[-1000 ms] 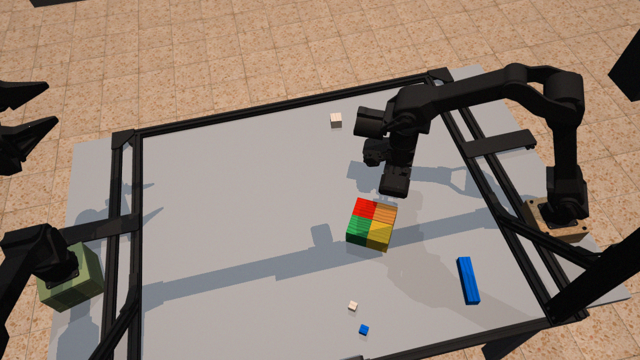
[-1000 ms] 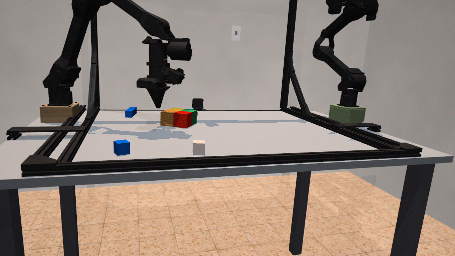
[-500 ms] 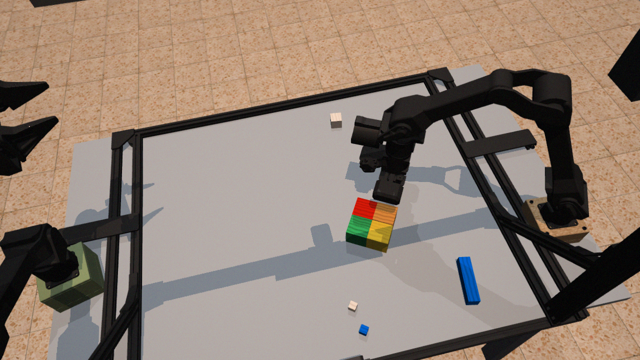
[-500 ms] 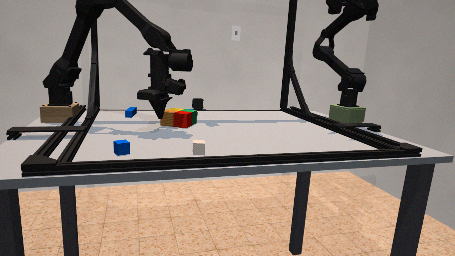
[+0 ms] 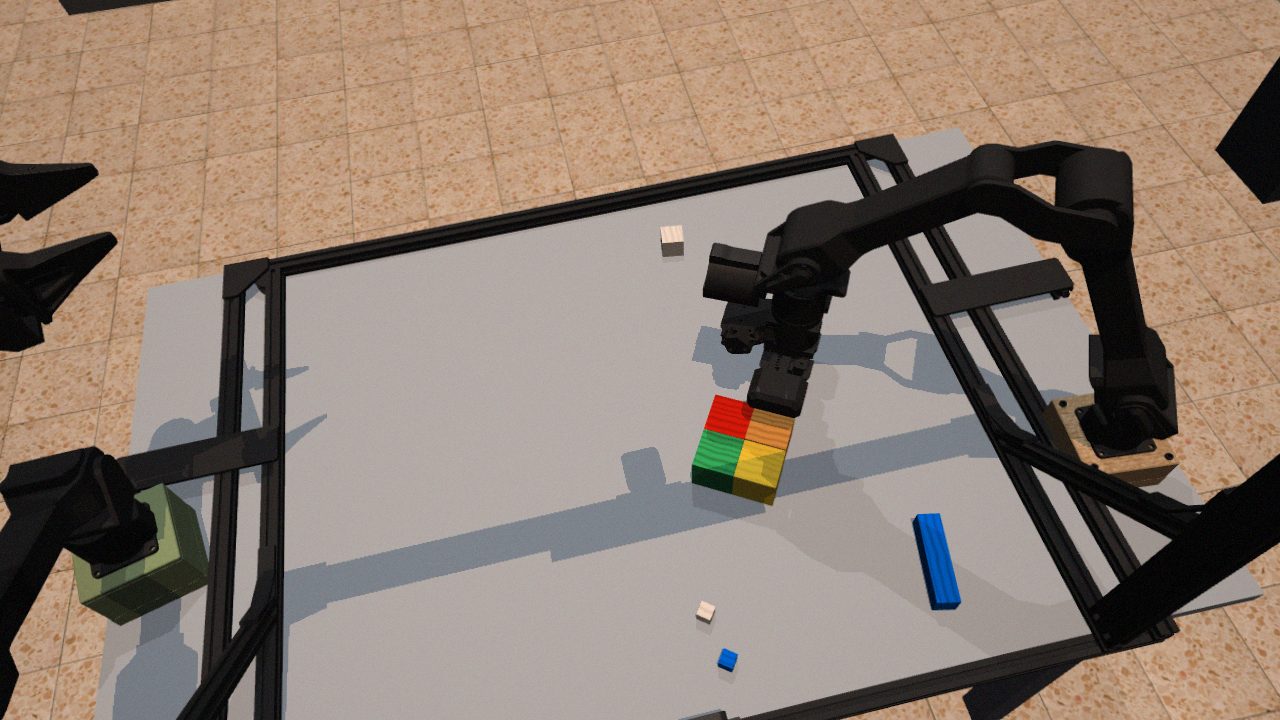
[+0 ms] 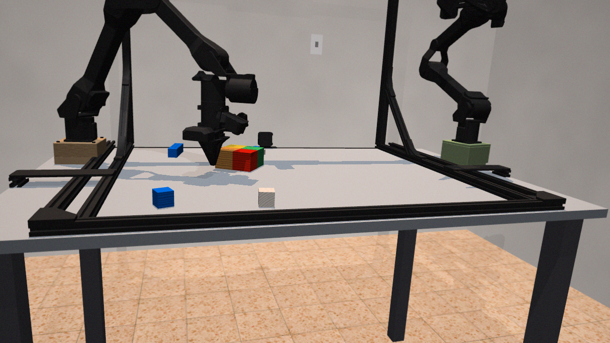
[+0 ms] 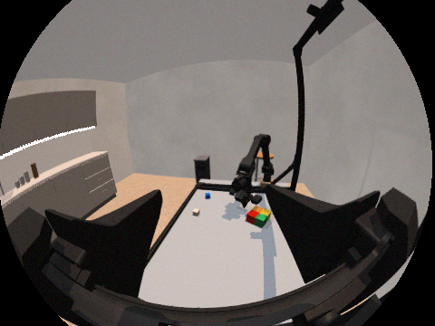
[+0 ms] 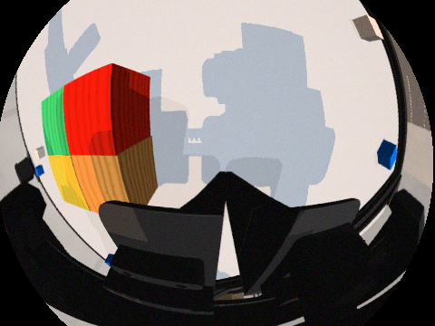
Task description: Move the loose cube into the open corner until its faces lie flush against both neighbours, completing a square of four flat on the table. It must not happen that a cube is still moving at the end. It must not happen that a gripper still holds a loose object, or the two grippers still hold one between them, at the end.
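Right gripper (image 5: 778, 395) (image 6: 213, 163) (image 7: 245, 205) (image 8: 225, 174): fingers together, nothing between them, pointing down at low height. Left gripper (image 5: 106, 204) (image 6: 472, 10) (image 7: 214, 190): fingers wide apart, nothing between them, raised well away from the cubes.

Four cubes lie flat on the table (image 5: 447, 358) (image 6: 341, 181) (image 7: 213, 272) (image 8: 181, 27) in a two-by-two square. The orange cube (image 5: 771, 428) (image 6: 226, 160) (image 7: 258, 209) (image 8: 136, 174) is just beside the right fingertips; contact cannot be confirmed. The red cube (image 5: 726, 416) (image 6: 245, 161) (image 7: 252, 215) (image 8: 91, 118) is also near them. The yellow cube (image 5: 759, 465) (image 6: 235, 146) (image 7: 265, 213) (image 8: 68, 181) and green cube (image 5: 718, 454) (image 6: 260, 156) (image 7: 261, 219) (image 8: 55, 122) sit farther from those tips. A thin dark line shows between orange and yellow; whether those faces are fully flush cannot be determined.

Well apart from the right fingers: a whitish block (image 5: 671, 240) (image 6: 266, 198) (image 7: 196, 212) (image 8: 367, 28), a blue cube (image 6: 163, 197) (image 7: 207, 196) (image 8: 386, 155) and a long blue bar (image 5: 936, 561) (image 6: 175, 150).
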`<state>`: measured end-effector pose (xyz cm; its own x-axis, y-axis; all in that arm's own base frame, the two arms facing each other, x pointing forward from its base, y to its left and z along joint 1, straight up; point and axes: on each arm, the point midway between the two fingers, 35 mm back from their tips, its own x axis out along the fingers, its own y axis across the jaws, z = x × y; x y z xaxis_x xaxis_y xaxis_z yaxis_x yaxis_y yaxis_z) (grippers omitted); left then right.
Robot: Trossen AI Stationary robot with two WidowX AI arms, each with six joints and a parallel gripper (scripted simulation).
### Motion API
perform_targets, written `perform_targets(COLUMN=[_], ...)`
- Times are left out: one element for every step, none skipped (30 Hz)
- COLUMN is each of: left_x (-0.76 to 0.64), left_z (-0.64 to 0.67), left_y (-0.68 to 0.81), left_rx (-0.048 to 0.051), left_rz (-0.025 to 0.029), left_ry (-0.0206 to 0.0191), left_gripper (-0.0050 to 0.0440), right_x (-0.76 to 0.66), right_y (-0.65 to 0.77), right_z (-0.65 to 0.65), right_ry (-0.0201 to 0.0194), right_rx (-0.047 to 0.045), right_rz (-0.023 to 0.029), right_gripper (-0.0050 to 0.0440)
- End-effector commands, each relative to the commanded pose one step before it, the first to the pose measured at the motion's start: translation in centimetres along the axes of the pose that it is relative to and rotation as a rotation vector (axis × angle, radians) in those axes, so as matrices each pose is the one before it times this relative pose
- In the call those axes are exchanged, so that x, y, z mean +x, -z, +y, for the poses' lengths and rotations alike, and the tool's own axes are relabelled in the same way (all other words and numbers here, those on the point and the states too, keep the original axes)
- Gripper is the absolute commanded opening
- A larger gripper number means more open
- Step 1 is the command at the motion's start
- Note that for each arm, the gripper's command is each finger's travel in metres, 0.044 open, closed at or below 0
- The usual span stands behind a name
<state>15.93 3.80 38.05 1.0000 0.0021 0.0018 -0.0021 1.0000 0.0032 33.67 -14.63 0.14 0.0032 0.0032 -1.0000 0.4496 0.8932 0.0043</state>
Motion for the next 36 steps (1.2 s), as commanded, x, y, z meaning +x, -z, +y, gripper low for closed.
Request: perform_targets(left_x=[-0.006,0.0,0.0,0.0,0.0,0.0,0.0,0.0,0.0,0.0,0.0,0.0,0.0,0.0,0.0,0.0,0.0,0.0,0.0,0.0,0.0,0.0,0.0,0.0,0.0,0.0,0.0,0.0,0.0,0.0,0.0,0.0,0.0,0.0,0.0,0.0], left_z=[-0.029,0.0,0.0,0.0,0.0,0.0,0.0,0.0,0.0,0.0,0.0,0.0,0.0,0.0,0.0,0.0,0.0,0.0,0.0,0.0,0.0,0.0,0.0,0.0,0.0,0.0,0.0,0.0,0.0,0.0,0.0,0.0,0.0,0.0,0.0,0.0], left_y=[0.027,0.0,0.0,0.0,0.0,0.0,0.0,0.0,0.0,0.0,0.0,0.0,0.0,0.0,0.0,0.0,0.0,0.0,0.0,0.0,0.0,0.0,0.0,0.0,0.0,0.0,0.0,0.0,0.0,0.0,0.0,0.0,0.0,0.0,0.0,0.0], left_rx=[-0.00391,0.0,0.0,0.0,0.0,0.0,0.0,0.0,0.0,0.0,0.0,0.0,0.0,0.0,0.0,0.0,0.0,0.0,0.0,0.0,0.0,0.0,0.0,0.0,0.0,0.0,0.0,0.0,0.0,0.0,0.0,0.0,0.0,0.0,0.0,0.0], left_rz=[0.0005,0.0,0.0,0.0,0.0,0.0,0.0,0.0,0.0,0.0,0.0,0.0,0.0,0.0,0.0,0.0,0.0,0.0,0.0,0.0,0.0,0.0,0.0,0.0,0.0,0.0,0.0,0.0,0.0,0.0,0.0,0.0,0.0,0.0,0.0,0.0], left_ry=[0.0019,0.0,0.0,0.0,0.0,0.0,0.0,0.0,0.0,0.0,0.0,0.0,0.0,0.0,0.0,0.0,0.0,0.0,0.0,0.0,0.0,0.0,0.0,0.0,0.0,0.0,0.0,0.0,0.0,0.0,0.0,0.0,0.0,0.0,0.0,0.0], left_gripper=[0.04,0.04,0.04,0.04,0.04,0.04,0.04,0.04,0.04,0.04,0.04,0.04,0.04,0.04,0.04,0.04,0.04,0.04,0.04,0.04,0.04,0.04,0.04,0.04,0.04,0.04,0.04,0.04,0.04,0.04,0.04,0.04,0.04,0.04,0.04,0.04], right_x=[0.128,0.0,0.0,0.0,0.0,0.0,0.0,0.0,0.0,0.0,0.0,0.0,0.0,0.0,0.0,0.0,0.0,0.0,0.0,0.0,0.0,0.0,0.0,0.0,0.0,0.0,0.0,0.0,0.0,0.0,0.0,0.0,0.0,0.0,0.0,0.0], right_y=[0.028,-0.001,0.0,0.0,0.0,0.0,0.0,0.0,0.0,0.0,0.0,0.0,0.0,0.0,0.0,0.0,0.0,0.0,0.0,0.0,0.0,0.0,0.0,0.0,0.0,0.0,0.0,0.0,0.0,0.0,0.0,0.0,0.0,0.0,0.0,0.0], right_z=[0.091,0.053,0.05,0.042,0.038,0.037,0.038,0.039,0.04,0.04,0.0,0.0,0.043,0.043,0.053,0.052,0.043,0.038,0.037,0.037,0.038,0.039,0.039,0.039,0.039,0.039,0.039,0.0,0.0,0.042,0.042,0.052,0.051,0.043,0.038,0.037], right_ry=[0.00428,0.0,0.0,0.0,0.0,0.0,0.0,0.0,0.0,0.0,0.0,0.0,0.0,0.0,0.0,0.0,0.0,0.0,0.0,0.0,0.0,0.0,0.0,0.0,0.0,0.0,0.0,0.0,0.0,0.0,0.0,0.0,0.0,0.0,0.0,0.0], right_rx=[0.00462,0.0,0.0,0.0,0.0,0.0,0.0,0.0,0.0,0.0,0.0,0.0,0.0,0.0,0.0,0.0,0.0,0.0,0.0,0.0,0.0,0.0,0.0,0.0,0.0,0.0,0.0,0.0,0.0,0.0,0.0,0.0,0.0,0.0,0.0,0.0], right_rz=[0.00139,0.0,0.0,0.0,0.0,0.0,0.0,0.0,0.0,0.0,0.0,0.0,0.0,0.0,0.0,0.0,0.0,0.0,0.0,0.0,0.0,0.0,0.0,0.0,0.0,0.0,0.0,0.0,0.0,0.0,0.0,0.0,0.0,0.0,0.0,0.0], right_gripper=[0.0,0.0,0.0,0.0,0.0,0.0,0.0,0.0,0.0,0.0,0.0,0.0,0.0,0.0,0.0,0.0,0.0,0.0,0.0,0.0,0.0,0.0,0.0,0.0,0.0,0.0,0.0,0.0,0.0,0.0,0.0,0.0,0.0,0.0,0.0,0.0])
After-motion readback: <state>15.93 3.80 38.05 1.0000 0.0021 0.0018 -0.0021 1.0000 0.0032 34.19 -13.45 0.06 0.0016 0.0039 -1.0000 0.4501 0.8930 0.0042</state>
